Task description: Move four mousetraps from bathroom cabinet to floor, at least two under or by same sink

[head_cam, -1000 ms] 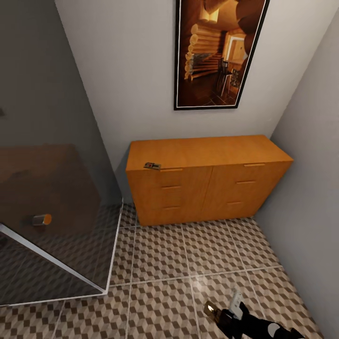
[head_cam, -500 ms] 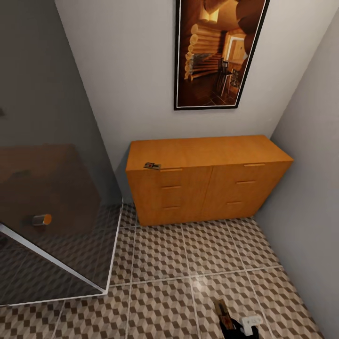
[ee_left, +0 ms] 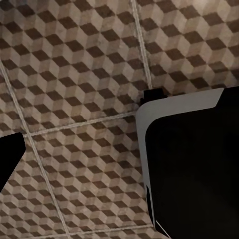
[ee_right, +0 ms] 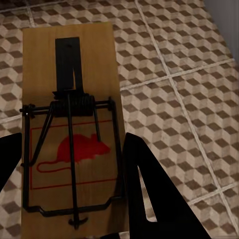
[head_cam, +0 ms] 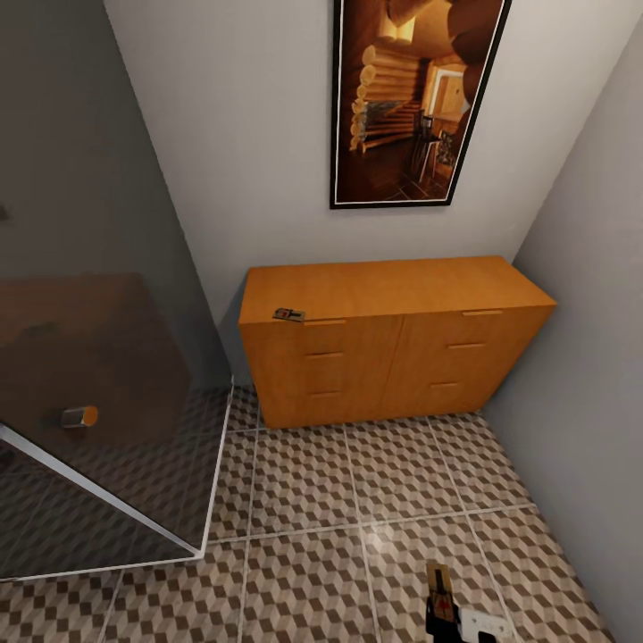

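Right wrist view: right gripper clamped on a mousetrap, held over the bathroom floor.
Carrying step, I judge; next, lower and release it. Another mousetrap sits on the cabinet, frame centre.

head high over bathroom floor — wrists low, close

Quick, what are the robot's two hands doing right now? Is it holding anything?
Left gripper: cannot be told; the wrist view shows dark robot parts over the tiled floor.
Right gripper: closed on a mousetrap, held above the floor.
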Tool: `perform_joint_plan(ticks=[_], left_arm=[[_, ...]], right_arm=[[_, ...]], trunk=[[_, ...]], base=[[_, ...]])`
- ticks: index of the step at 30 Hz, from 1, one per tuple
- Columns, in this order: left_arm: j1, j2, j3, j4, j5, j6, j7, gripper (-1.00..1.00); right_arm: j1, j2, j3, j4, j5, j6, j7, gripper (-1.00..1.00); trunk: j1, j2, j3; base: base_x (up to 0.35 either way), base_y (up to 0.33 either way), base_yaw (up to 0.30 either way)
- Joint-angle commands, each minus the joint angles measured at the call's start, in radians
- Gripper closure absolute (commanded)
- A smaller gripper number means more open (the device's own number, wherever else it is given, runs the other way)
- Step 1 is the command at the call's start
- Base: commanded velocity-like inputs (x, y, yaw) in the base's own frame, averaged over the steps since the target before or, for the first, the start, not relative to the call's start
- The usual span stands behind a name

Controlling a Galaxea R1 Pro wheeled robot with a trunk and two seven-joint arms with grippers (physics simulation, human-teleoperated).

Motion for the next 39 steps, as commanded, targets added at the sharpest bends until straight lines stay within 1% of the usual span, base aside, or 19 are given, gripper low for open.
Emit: perform_joint_plan(ticks=[1,30,39], left_arm=[[-0.001,-0.001,-0.008,0.003,0.007,-0.005,0.0,-1.0],[-0.001,0.0,-0.008,0.003,0.007,-0.008,0.001,-1.0],[-0.001,-0.005,-0.008,0.002,0.007,-0.009,0.001,-1.0]], right_arm=[[-0.001,0.002,0.008,0.0,-0.01,-0.004,-0.008,1.0],[-0.001,0.004,0.012,0.0,-0.007,-0.005,-0.013,1.0],[-0.001,0.003,0.012,0.0,-0.007,-0.005,-0.013,1.0]], trunk=[[0.0,-0.002,-0.002],[0.0,-0.002,-0.002],[0.0,-0.002,-0.002]], base=[[0.0,0.0,0.0],[0.0,0.0,0.0],[0.0,0.0,0.0]])
